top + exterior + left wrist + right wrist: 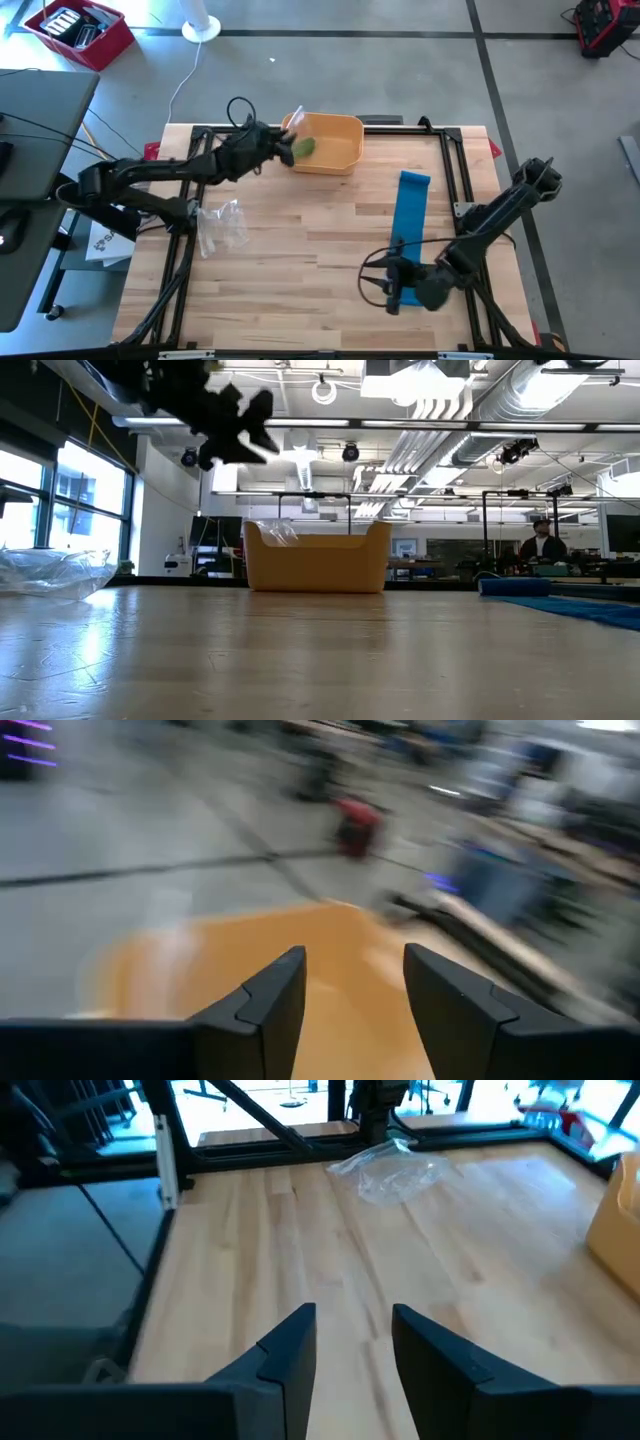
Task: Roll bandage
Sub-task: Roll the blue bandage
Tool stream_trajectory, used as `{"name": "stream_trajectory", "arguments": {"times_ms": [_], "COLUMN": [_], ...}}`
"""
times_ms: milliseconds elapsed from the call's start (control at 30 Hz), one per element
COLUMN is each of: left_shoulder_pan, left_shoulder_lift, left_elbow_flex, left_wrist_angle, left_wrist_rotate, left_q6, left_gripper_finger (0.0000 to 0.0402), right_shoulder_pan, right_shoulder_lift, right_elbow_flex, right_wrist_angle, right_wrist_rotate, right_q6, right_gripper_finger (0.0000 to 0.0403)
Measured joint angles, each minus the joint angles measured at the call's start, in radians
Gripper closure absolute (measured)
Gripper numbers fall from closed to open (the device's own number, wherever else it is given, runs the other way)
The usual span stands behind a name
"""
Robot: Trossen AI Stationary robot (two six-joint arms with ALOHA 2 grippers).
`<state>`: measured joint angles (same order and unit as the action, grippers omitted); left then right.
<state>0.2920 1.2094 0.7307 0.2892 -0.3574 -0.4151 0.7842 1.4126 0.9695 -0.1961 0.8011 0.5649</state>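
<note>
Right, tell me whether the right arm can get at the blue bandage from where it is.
Probably yes: the right gripper is open at the near end of the blue bandage, with nothing lying between them.

Lighting is bright and even. In the high view, daylight washes the grey concrete floor [330, 20] at the far left, with glare along that edge; the pale wooden table top [300, 270] shows only soft, short shadows under the arms.

In the low view, rows of white ceiling lights [440, 400] and tall windows [60, 510] at the left backlight the scene; the left arm's dark gripper [235, 425] reads as a silhouette. The near table surface is soft-focused.

The left wrist view is heavily motion-blurred; the orange plastic bin [230, 970] smears, and only the dark fingers [270, 1005] stay sharp.

The right wrist view is clear, with glare on the crumpled clear plastic bag [395, 1175] and overexposed floor beyond.
</note>
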Motion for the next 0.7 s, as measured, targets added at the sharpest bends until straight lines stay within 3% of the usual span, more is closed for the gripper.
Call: {"name": "stream_trajectory", "arguments": {"times_ms": [100, 167, 267, 367, 467, 600, 700], "left_shoulder_pan": [-0.11, -0.206, -0.36, -0.5, -0.606, -0.676, -0.69], "left_shoulder_lift": [-0.027, -0.023, 0.012, 0.089, 0.2, 0.355, 0.444], "left_elbow_flex": [0.001, 0.0, 0.0, 0.0, 0.0, 0.0, 0.0], "left_wrist_angle": [-0.036, -0.063, -0.107, -0.106, -0.058, 0.073, 0.176], "left_wrist_rotate": [0.203, 0.263, 0.222, 0.104, -0.007, -0.01, 0.073], "left_q6": [-0.01, -0.01, -0.017, -0.056, -0.112, -0.171, -0.184], "left_gripper_finger": [0.0237, 0.0238, 0.0242, 0.0244, 0.0245, 0.0245, 0.0245], "right_shoulder_pan": [0.043, 0.062, 0.075, 0.067, 0.039, -0.019, -0.054], "right_shoulder_lift": [-0.03, -0.037, -0.024, 0.018, 0.068, 0.137, 0.191], "right_elbow_flex": [0.0, 0.0, -0.002, -0.004, -0.004, -0.004, -0.004], "right_wrist_angle": [-0.173, -0.294, -0.469, -0.616, -0.686, -0.688, -0.638], "right_wrist_rotate": [0.009, 0.012, 0.004, -0.049, -0.178, -0.423, -0.57], "right_q6": [0.184, 0.307, 0.504, 0.689, 0.802, 0.793, 0.716], "right_gripper_finger": [0.028, 0.028, 0.028, 0.028, 0.028, 0.028, 0.028]}}
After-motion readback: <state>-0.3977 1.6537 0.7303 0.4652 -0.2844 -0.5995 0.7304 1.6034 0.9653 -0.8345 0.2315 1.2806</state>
